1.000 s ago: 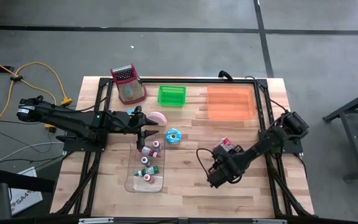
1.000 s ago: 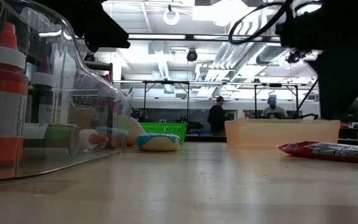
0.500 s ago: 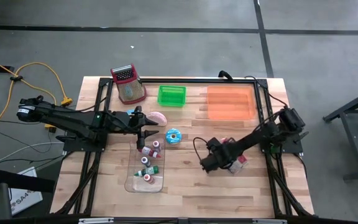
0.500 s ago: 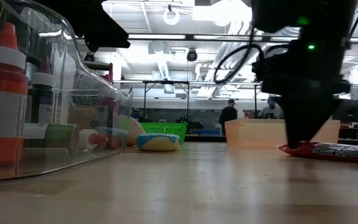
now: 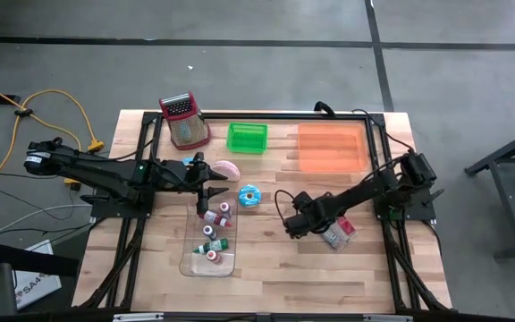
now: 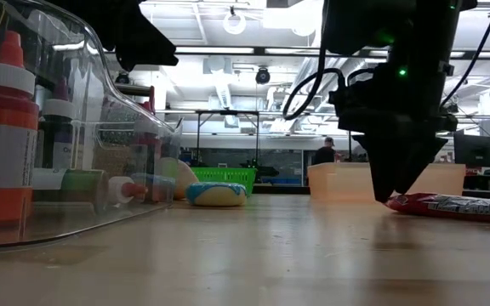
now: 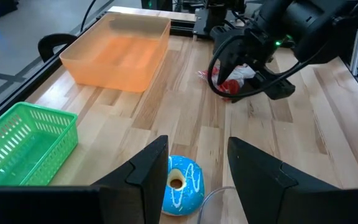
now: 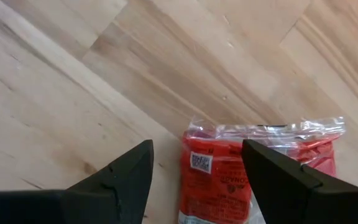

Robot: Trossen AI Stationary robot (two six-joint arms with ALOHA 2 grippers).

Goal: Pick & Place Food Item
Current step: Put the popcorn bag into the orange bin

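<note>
wooden table (image 5: 266, 268), red snack packet (image 8: 229, 171) partly cut off beneath spread, empty right gripper (image 8: 194, 163)

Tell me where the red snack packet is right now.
In the high view the red snack packet lies flat on the table's right half, below the orange bin, just beside the open right gripper hovering there.

1. High view: straight down from above, far enough to take in the whole table (image 5: 266, 268), both arms and the floor around.
2. Low view: at tabletop height, level across the wood into the room, very near a clear tray (image 6: 100, 161).
3. Left wrist view: forward and down across the table, toward the orange bin (image 7: 120, 53) and the other arm.
4. Right wrist view: close over the wood, facing down.
5. The donut (image 7: 182, 183) shows in high, low and left wrist views.
</note>
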